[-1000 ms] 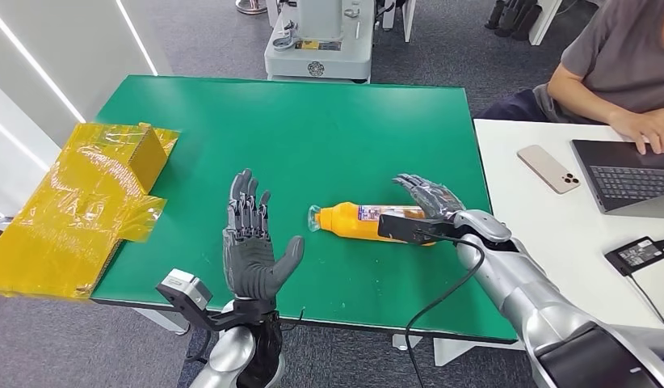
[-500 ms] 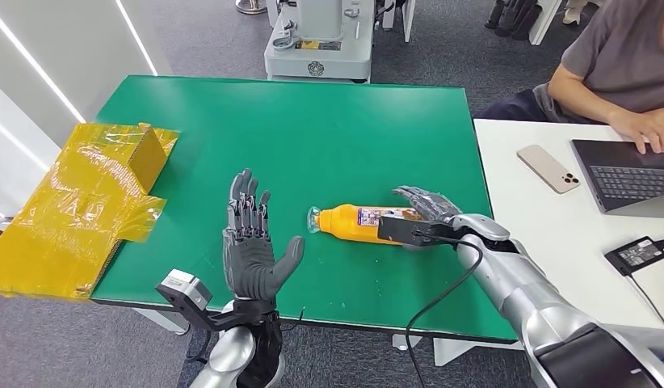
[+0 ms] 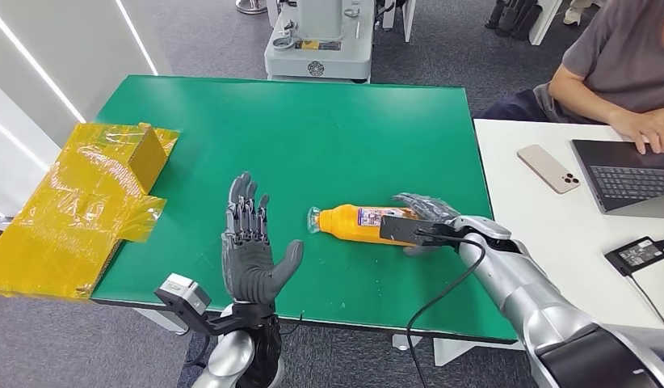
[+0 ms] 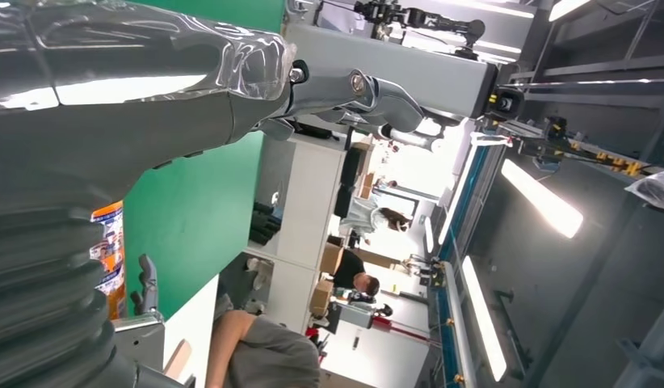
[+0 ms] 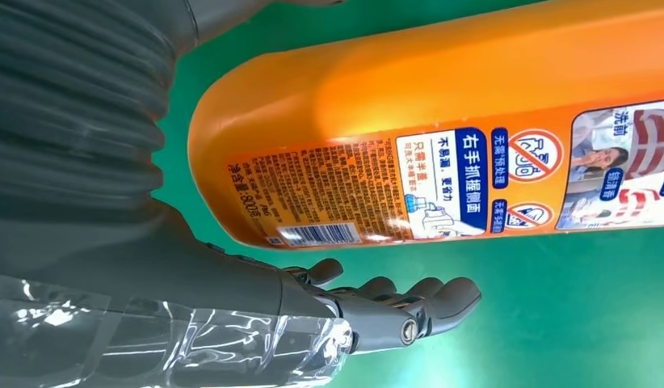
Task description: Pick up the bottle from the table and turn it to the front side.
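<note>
An orange bottle (image 3: pixel 353 220) lies on its side on the green table (image 3: pixel 313 121), its clear cap pointing toward my left hand. My right hand (image 3: pixel 426 212) sits low over the bottle's base end, fingers spread along its far side. In the right wrist view the printed label of the bottle (image 5: pixel 442 121) faces the camera, and the fingers (image 5: pixel 393 303) lie beside it with a strip of green between. My left hand (image 3: pixel 250 250) stands upright and open near the front edge, left of the cap, holding nothing.
A yellow taped box (image 3: pixel 94 202) overhangs the table's left edge. To the right stands a white desk (image 3: pixel 539 234) with a phone (image 3: pixel 548 168), a laptop (image 3: pixel 628 174) and a power adapter (image 3: pixel 636 255). A seated person (image 3: pixel 619 65) types there. A grey machine base (image 3: pixel 317 48) stands behind.
My right hand has sunk lower over the bottle's base end, its fingers coming down along the far side. The bottle and my left hand have stayed put.
</note>
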Motion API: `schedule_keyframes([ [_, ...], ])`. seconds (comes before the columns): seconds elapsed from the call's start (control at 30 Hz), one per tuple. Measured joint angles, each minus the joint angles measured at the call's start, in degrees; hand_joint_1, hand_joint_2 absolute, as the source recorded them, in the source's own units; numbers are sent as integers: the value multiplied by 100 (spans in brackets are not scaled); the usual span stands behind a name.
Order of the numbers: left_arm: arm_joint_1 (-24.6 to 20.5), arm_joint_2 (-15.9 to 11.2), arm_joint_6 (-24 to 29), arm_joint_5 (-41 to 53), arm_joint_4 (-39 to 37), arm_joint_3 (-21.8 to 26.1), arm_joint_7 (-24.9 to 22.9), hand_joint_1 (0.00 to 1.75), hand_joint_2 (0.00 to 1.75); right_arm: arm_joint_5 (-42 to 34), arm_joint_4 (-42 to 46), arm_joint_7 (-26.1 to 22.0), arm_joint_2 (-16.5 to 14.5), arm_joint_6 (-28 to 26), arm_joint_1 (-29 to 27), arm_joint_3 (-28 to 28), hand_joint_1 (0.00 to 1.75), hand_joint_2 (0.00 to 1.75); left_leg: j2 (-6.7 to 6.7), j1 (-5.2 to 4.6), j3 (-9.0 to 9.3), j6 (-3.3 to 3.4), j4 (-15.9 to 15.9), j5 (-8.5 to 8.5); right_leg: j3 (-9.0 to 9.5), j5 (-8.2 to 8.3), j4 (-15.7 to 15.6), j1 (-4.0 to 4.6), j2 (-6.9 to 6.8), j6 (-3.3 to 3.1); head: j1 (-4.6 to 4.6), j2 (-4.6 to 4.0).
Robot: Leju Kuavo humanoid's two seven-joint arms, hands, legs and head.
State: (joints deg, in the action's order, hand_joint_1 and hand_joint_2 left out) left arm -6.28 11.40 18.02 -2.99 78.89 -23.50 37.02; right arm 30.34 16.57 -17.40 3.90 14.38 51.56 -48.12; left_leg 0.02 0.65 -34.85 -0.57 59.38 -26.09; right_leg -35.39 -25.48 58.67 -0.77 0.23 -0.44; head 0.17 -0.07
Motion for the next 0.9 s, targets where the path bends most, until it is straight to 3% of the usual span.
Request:
schedule_keyframes([
  [0.1,2,-2,1,0,5,0,-8,0,175,1,1,-1,-7,-19,0,19,7,175,0,0,0,0,0,0,0,0,0,0,0,0,-1,0],
  [0.2,0,-2,10,-1,6,0,-9,0,175,8,2,-3,-9,-66,0,24,28,175,0,0,0,0,0,0,0,0,0,0,-1,0,-1,0],
  [0.33,-12,-3,156,-45,6,15,45,0,175,32,2,-11,-25,-86,1,24,6,175,0,0,0,0,0,0,0,0,0,0,0,0,0,0],
  [0.43,-25,-8,228,-98,6,39,72,0,175,45,2,-11,-45,-87,2,24,0,175,0,0,0,0,0,0,0,0,0,0,0,0,-1,0],
  [0.8,-233,-8,332,-266,-7,73,138,0,175,85,-8,-7,-123,-53,44,30,0,175,-1,0,0,0,0,0,0,0,1,0,-1,0,0,0],
  [0.83,-244,-8,344,-285,-14,74,157,0,175,91,-13,-6,-132,-49,54,32,3,175,-1,0,0,0,0,0,0,0,1,0,-1,0,0,0],
  [0.9,-254,-8,362,-311,-22,74,186,0,175,103,-17,-5,-141,-28,63,35,68,175,-1,0,0,0,0,0,0,0,0,0,-1,0,-1,0],
])
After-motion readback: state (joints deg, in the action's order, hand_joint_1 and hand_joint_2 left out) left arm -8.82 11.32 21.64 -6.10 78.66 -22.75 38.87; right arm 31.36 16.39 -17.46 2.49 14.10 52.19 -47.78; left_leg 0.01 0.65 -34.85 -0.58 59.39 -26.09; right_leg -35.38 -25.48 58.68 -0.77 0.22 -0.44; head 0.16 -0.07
